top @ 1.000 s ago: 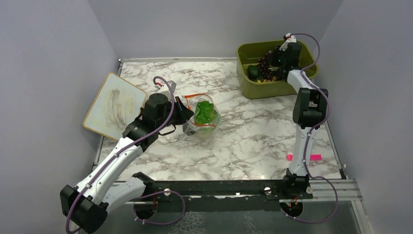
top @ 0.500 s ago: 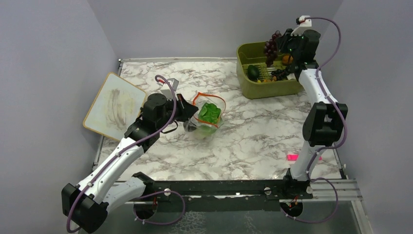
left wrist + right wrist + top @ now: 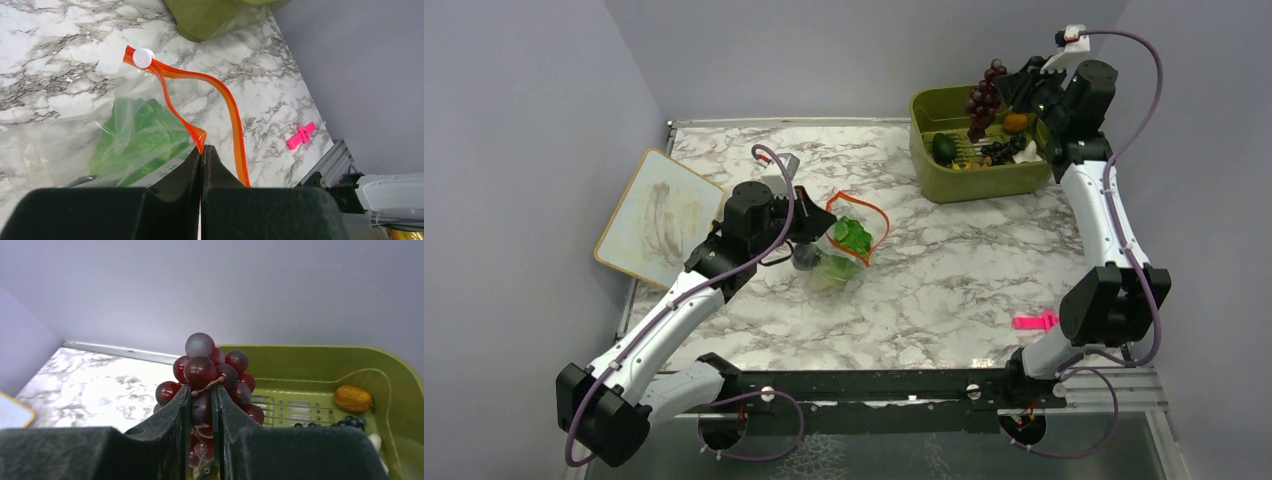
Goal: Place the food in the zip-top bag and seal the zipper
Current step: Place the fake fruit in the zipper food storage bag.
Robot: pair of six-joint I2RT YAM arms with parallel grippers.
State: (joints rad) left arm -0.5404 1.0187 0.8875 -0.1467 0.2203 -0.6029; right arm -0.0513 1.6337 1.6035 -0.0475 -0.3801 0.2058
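The clear zip-top bag (image 3: pixel 839 255) lies mid-table with the green lettuce (image 3: pixel 852 238) inside; both also show in the left wrist view, bag (image 3: pixel 65 140) and lettuce (image 3: pixel 142 135). Its orange-red zipper (image 3: pixel 876 215) loops open, with a white slider (image 3: pixel 143 57) at its end. My left gripper (image 3: pixel 812 228) is shut on the zipper strip (image 3: pixel 220 95), holding the mouth up. My right gripper (image 3: pixel 1012 95) is shut on the purple grapes (image 3: pixel 984 100), held above the olive bin (image 3: pixel 984 180); the grapes (image 3: pixel 212 367) show mid-view in the right wrist view.
The olive bin (image 3: pixel 400 380) holds a dark green piece (image 3: pixel 943 148), an orange piece (image 3: pixel 352 398) and small dark bits (image 3: pixel 1002 151). A pink clip (image 3: pixel 1035 322) lies front right. A whiteboard (image 3: pixel 656 217) leans at the left wall.
My right gripper has lifted the grapes out of the bin and swung up and right. My left gripper has raised and shifted the bag's mouth slightly right.
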